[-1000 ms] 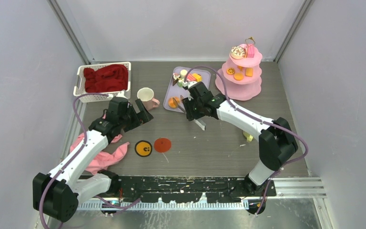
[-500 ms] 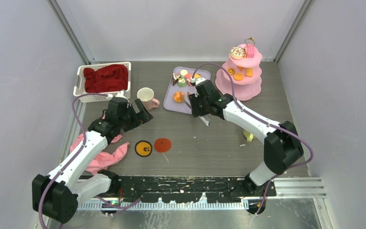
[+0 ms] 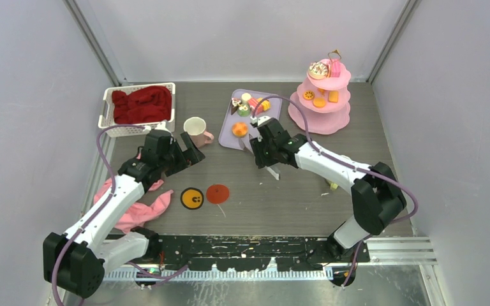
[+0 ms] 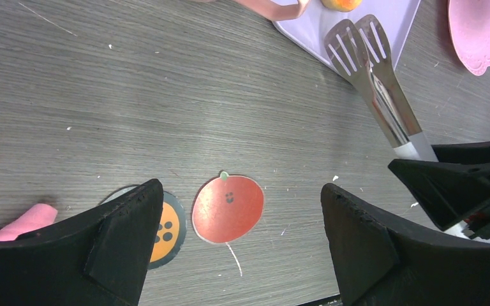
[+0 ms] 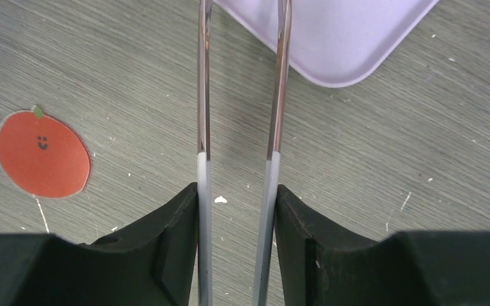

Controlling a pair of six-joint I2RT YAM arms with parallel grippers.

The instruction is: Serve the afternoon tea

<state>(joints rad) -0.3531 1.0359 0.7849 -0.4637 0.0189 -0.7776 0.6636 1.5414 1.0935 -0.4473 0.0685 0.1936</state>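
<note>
Boxed in by pale walls (image 3: 242, 38): grey wood-grain table (image 3: 293, 197). Carries a pink tiered stand (image 3: 323, 95) far right, a lilac tray (image 3: 228, 139) of toy cakes (image 3: 249, 104) mid-far, a cream mug (image 3: 195, 130) just left. Clamps metal tongs (image 5: 204, 95) in right gripper (image 5: 237, 204); holds left gripper (image 4: 239, 191) spread wide, empty.

Counter (image 3: 281, 191): grey wood grain, matt, with pale specks.
Tweezers (image 4: 373, 83): polished metal, mirror-bright, with white matt sleeves at the grip end.
Tray (image 5: 338, 44): lilac plastic, smooth, satin.
Red disc (image 4: 228, 209): flat, paper-like, matt.
Left claw (image 4: 239, 188), right claw (image 5: 236, 197): black plastic, matt, faintly grainy.
Red cloth (image 3: 141, 104), far left corner: soft, crumpled, in a white plastic lattice basket (image 3: 124, 131).
</note>
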